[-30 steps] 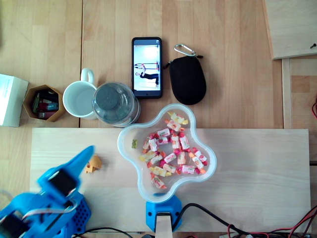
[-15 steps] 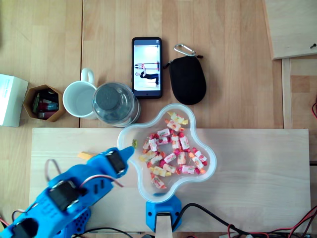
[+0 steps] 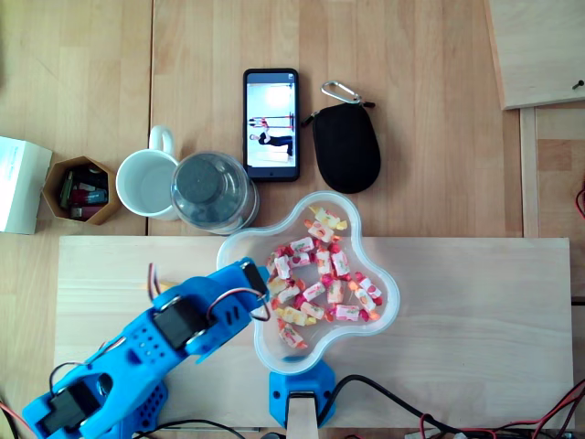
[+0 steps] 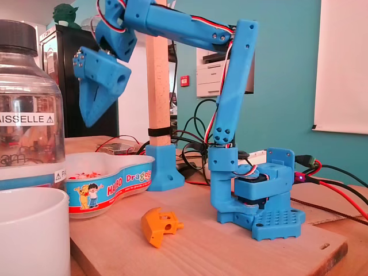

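1. Gripper (image 4: 92,119) hangs over the left lobe of the candy bowl (image 4: 109,190). Its jaws look pressed together, with nothing seen between them.
2. Wrapped candies (image 3: 315,283) lie loose in the bowl, mostly centre and right.
3. Judgement: the candies are light, with slick, crinkly wrappers and firm bodies. Pinch across the middle, not the twisted ends.
4. Orange part (image 4: 160,225) lies on the board (image 3: 475,311), apart from the bowl.

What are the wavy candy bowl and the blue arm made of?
The bowl looks like translucent, glossy plastic: the board shows through its rim. The arm seems to be matte blue plastic, perhaps 3D-printed, given its blocky parts.
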